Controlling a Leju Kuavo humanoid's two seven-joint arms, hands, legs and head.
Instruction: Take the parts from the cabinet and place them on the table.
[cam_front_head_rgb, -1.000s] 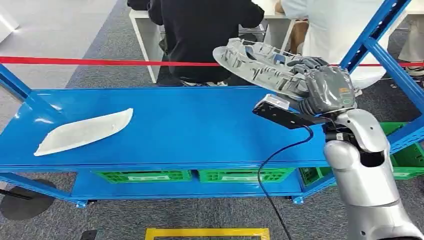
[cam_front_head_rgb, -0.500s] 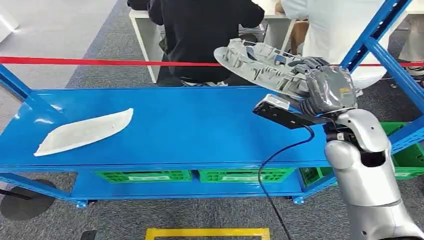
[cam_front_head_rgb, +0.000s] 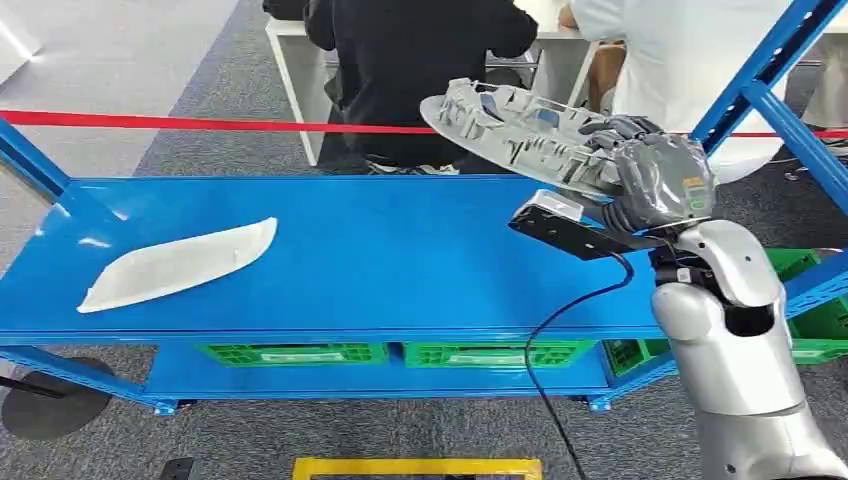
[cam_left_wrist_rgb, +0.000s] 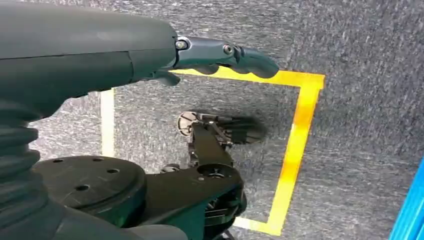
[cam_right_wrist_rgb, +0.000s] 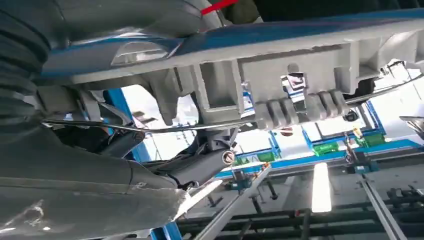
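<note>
Grey part: the ribbed grey part (cam_front_head_rgb: 520, 135) is in the air over the far right end of the blue desk (cam_front_head_rgb: 400, 250), tilted, its long end pointing left and away; it touches no surface
Right hand: the right hand (cam_front_head_rgb: 655, 175) grips the part at its near end, fingers wrapped over the edge; I judge the hold at one end is meant to keep the long body free to come down flat on the desk
Underside: in the right wrist view the ribs and a small metal clip of the grey part (cam_right_wrist_rgb: 280, 95) are close above the camera, so the part sits across the hand and not hanging below it
White part: a flat white part (cam_front_head_rgb: 180, 262) already lies on the left side of the desk, well apart from the grey one; probably the free middle is left for the next piece
Left hand: the left hand (cam_left_wrist_rgb: 220, 55) hangs down over the carpet and a yellow floor marking (cam_left_wrist_rgb: 295, 145); it holds nothing, fingers stretched out loosely
Task stage: carrying, the putting down not yet done, as I judge
Hidden: the fingers under the part are covered by it; the cabinet itself I cannot make out; the far tip of the grey part overlaps the seated people (cam_front_head_rgb: 420, 70) behind the red tape (cam_front_head_rgb: 200, 123), so its outline there is hard to read
</note>
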